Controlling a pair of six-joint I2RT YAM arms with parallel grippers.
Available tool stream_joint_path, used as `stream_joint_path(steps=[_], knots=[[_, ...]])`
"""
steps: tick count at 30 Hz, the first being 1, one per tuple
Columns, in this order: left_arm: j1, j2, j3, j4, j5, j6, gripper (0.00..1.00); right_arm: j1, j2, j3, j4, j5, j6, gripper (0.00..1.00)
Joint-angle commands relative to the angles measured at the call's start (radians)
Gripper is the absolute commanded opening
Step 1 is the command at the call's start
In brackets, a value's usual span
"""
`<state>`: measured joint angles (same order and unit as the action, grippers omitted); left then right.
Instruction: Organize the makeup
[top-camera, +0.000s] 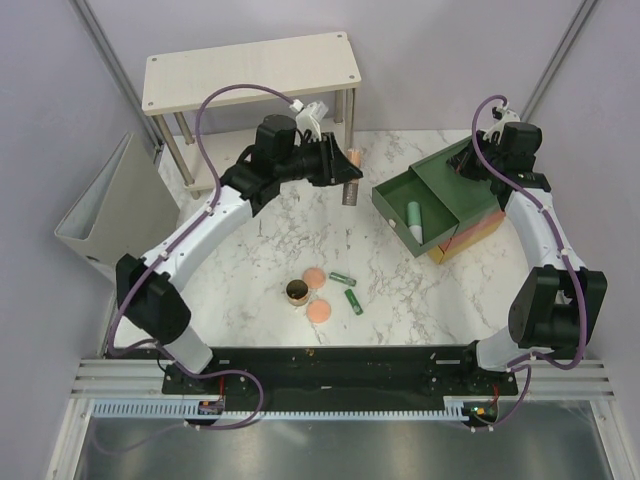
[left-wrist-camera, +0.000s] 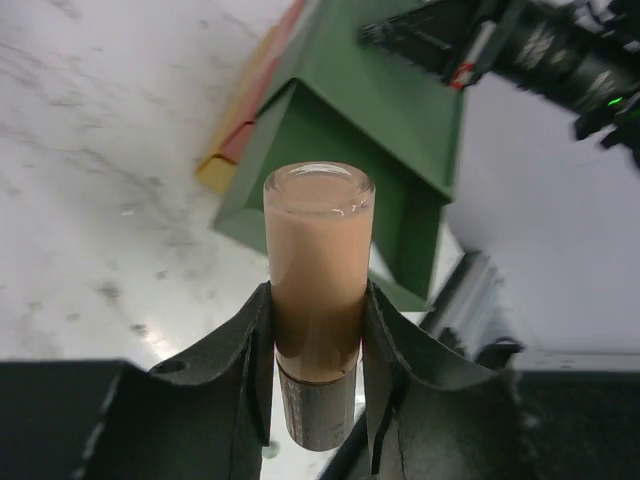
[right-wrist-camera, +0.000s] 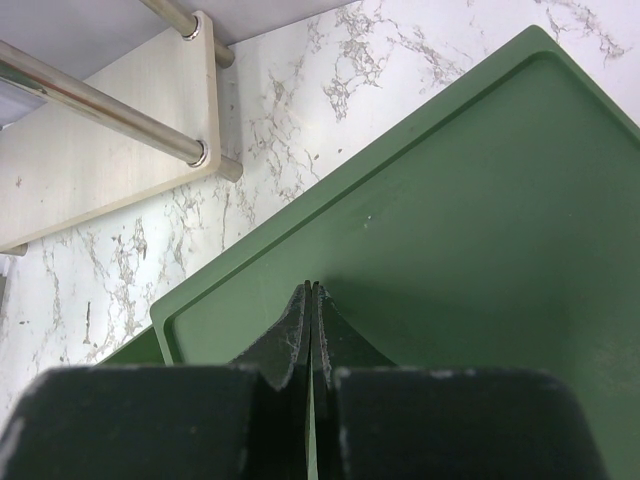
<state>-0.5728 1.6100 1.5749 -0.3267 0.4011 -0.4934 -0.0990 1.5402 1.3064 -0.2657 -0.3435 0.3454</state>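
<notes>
Shelf (top-camera: 250, 70), rear left: not involved. Left end effector (left-wrist-camera: 318, 300): closed narrow on the tube (left-wrist-camera: 318, 225), pads at the join of its peach body and grey cap. The tube appears lifted off the worktop (top-camera: 250, 250), just left of the drawer. Risk: the tube is round and glossy, so it may pivot or slide between the pads during a swing. Loose on the worktop, near centre: jar (top-camera: 297, 292), disc (top-camera: 314, 277), second disc (top-camera: 319, 311), green tube (top-camera: 343, 278), second green tube (top-camera: 353, 301), none yet stowed. Risk: all are round, so a grazing approach would send them rolling. Drawer (top-camera: 440, 200): pulled open, with the mint tube (top-camera: 414, 218) lying inside. Risk: a low entry would strike the near wall and shove the drawer. A release from too high would let the tube bounce out or knock the mint tube. Box (right-wrist-camera: 470, 220): green top, red and yellow layers below. Right end effector (right-wrist-camera: 312, 290): fingers pressed together with nothing between them, over the box top; whether it touches cannot be told. Risk: the two arms stand close here and could clash. If the box is not held down, a bump would slide it.
</notes>
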Motion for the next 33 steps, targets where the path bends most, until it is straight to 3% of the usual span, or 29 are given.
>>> stream_joint_path(steps=[1,8,19,22,23,33], knots=[[-0.016,0.095,0.01,0.349,0.212,-0.382,0.02,0.015,0.074,-0.093,-0.291,0.032,-0.032,0.0],[-0.093,0.263,0.196,0.413,0.248,-0.479,0.02,0.013,0.074,-0.095,-0.29,0.028,-0.031,0.0],[-0.183,0.341,0.241,0.393,0.179,-0.429,0.02,0.013,0.074,-0.096,-0.29,0.026,-0.031,0.0],[-0.202,0.353,0.241,0.361,0.154,-0.392,0.11,0.015,0.072,-0.093,-0.29,0.024,-0.031,0.0],[-0.208,0.357,0.241,0.353,0.148,-0.386,0.2,0.015,0.07,-0.093,-0.29,0.024,-0.029,0.0],[-0.262,0.404,0.303,0.253,0.058,-0.258,0.34,0.015,0.067,-0.098,-0.288,0.024,-0.029,0.0]])
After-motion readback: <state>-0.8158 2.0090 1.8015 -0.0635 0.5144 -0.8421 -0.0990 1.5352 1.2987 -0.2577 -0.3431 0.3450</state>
